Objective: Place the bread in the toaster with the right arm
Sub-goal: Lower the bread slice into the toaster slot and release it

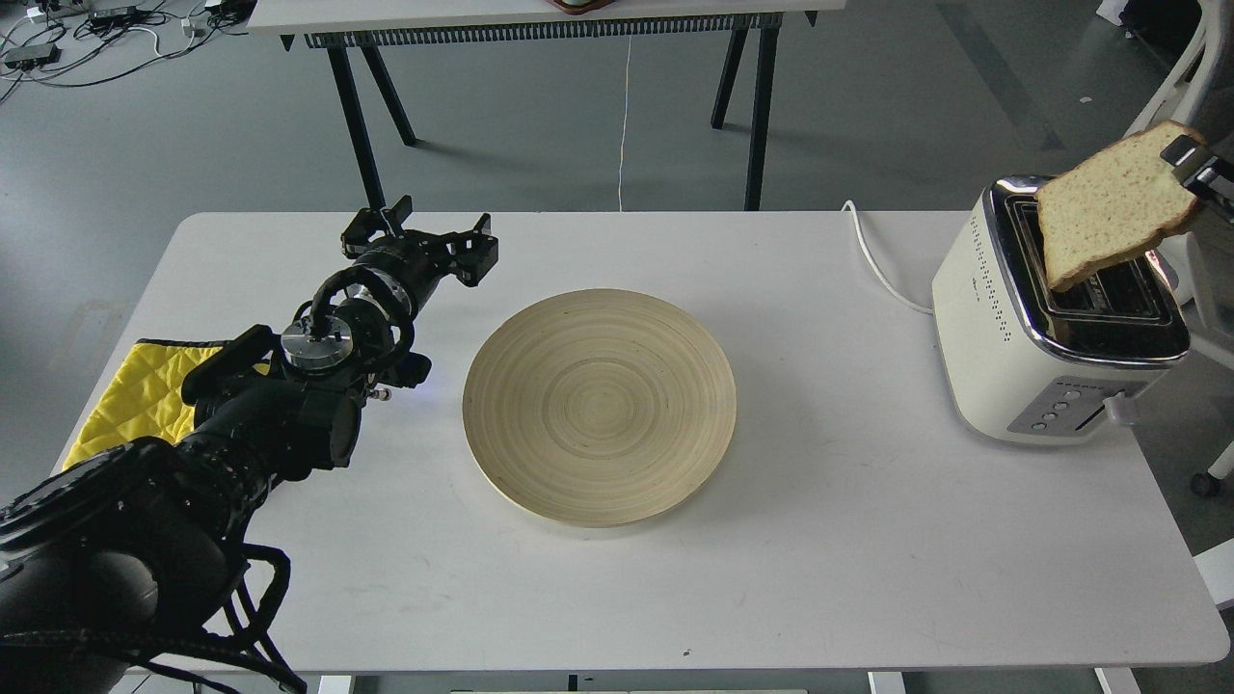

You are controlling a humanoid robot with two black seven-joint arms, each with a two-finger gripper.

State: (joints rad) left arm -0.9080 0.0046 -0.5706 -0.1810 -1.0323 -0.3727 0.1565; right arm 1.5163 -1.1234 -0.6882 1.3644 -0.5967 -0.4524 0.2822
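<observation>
The bread (1109,207) is a tan slice held tilted in the air above the toaster (1051,318), its lower corner over the left slot. The toaster is cream-white with a chrome top and stands at the table's right edge. My right gripper (1193,166) comes in at the right edge of the view and is shut on the slice's upper right corner; only its fingertips show. My left gripper (421,243) is open and empty above the table, left of the round wooden plate (599,406).
A yellow quilted cloth (130,395) lies at the table's left edge under my left arm. The toaster's white cord (872,255) runs across the back right of the table. A second table's black legs (359,125) stand behind.
</observation>
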